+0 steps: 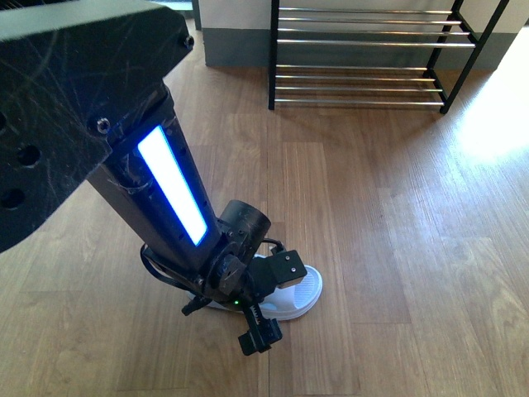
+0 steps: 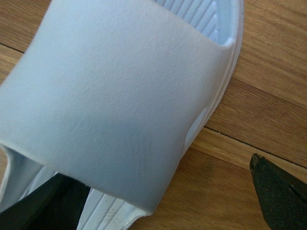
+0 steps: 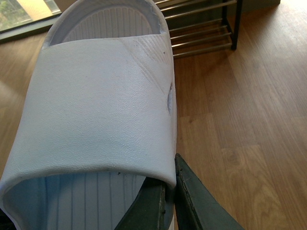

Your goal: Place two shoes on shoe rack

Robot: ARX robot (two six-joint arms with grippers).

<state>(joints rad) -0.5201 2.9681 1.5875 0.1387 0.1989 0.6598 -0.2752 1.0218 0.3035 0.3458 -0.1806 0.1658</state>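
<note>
No grey sneakers show; the shoes here are white slide slippers. One white slipper [image 1: 304,291] lies on the wood floor under my left arm. My left gripper [image 1: 258,313] is open and straddles one side of its strap [image 2: 110,96]: one finger [image 2: 43,206] sits inside the slipper, the other [image 2: 280,196] is clear over the floor. My right gripper [image 3: 173,168] is shut on the side edge of a second white slipper [image 3: 100,110]; it is out of the front view. The shoe rack [image 1: 364,58] stands at the far wall and also shows in the right wrist view [image 3: 201,24].
Wood plank floor [image 1: 397,248] lies between the slipper and the rack. My left arm, with a lit blue-white strip [image 1: 169,186], fills the left of the front view. A grey skirting runs along the wall [image 1: 235,45] beside the rack.
</note>
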